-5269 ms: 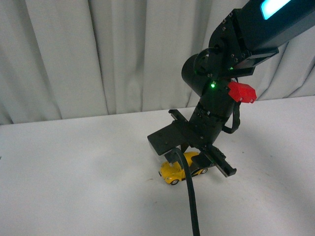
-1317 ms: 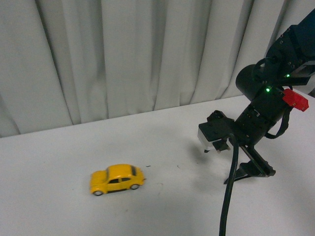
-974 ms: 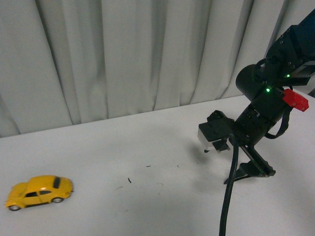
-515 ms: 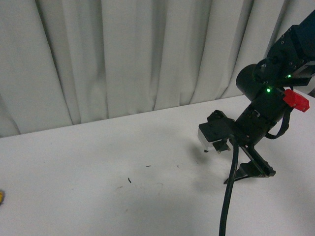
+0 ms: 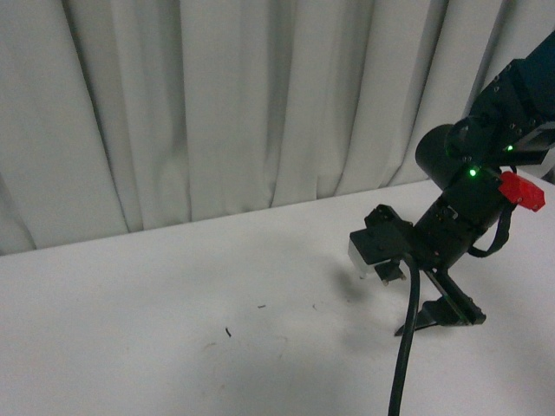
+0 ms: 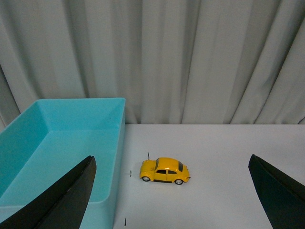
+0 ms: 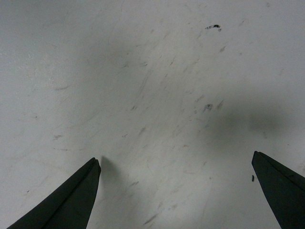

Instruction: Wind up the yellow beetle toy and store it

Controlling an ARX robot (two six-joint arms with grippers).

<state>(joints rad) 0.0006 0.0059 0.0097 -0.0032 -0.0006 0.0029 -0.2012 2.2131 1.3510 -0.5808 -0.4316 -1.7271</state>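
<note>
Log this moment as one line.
yellow beetle toy: on table beside teal bin, unstored | left gripper: open, empty | right gripper: open, empty, over table

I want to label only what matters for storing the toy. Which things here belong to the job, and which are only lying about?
Belong to the job: yellow toy car; blue box beside it; open left gripper.
Only there: white table; curtain; dark specks on the table.
</note>
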